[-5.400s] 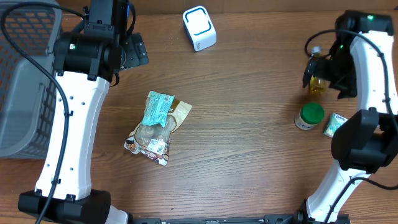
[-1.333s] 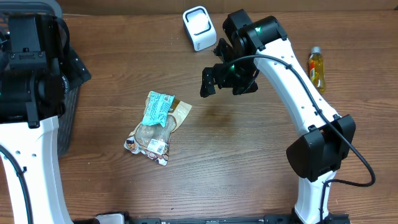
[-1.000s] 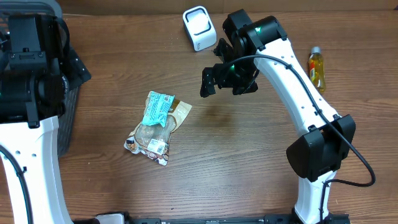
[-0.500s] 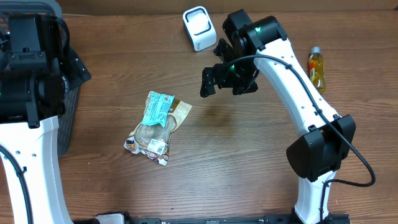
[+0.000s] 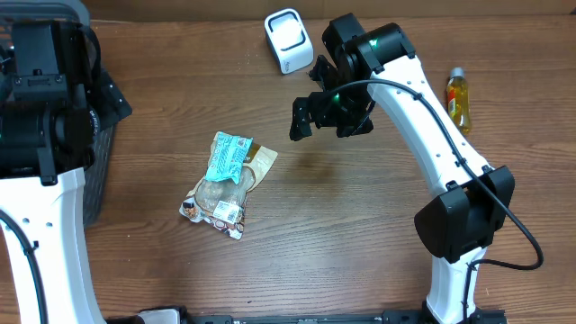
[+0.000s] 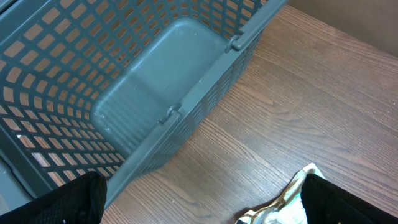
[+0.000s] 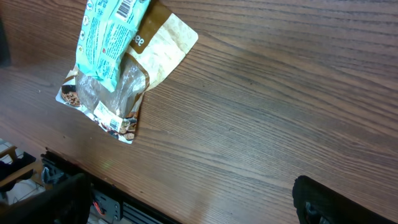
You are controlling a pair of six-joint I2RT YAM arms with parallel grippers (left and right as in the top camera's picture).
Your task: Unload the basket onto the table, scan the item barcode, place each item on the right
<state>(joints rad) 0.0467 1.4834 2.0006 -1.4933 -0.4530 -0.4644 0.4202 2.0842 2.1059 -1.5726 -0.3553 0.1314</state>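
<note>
The item is a snack bag [image 5: 227, 183] with a teal packet on top, lying flat on the wooden table left of centre. It also shows in the right wrist view [image 7: 118, 68], where a barcode [image 7: 126, 9] is printed on the teal packet. A white scanner [image 5: 288, 40] stands at the table's back edge. My right gripper [image 5: 326, 119] hangs open above bare table, to the right of the bag and in front of the scanner, with nothing between its fingers [image 7: 336, 202]. My left gripper [image 6: 199, 208] is open beside the basket, and a corner of the bag [image 6: 280, 208] lies by its right finger.
A grey slatted basket [image 6: 155, 93] sits at the table's left edge, mostly under my left arm [image 5: 40, 108] in the overhead view. A yellow bottle [image 5: 458, 99] lies at the far right. The table's front edge [image 7: 155, 208] runs below the bag.
Nothing has moved over the last second. Since the oldest frame, my right arm swung from the far right to the middle, my left arm shifted left over the basket, and a green-lidded jar left the table.
</note>
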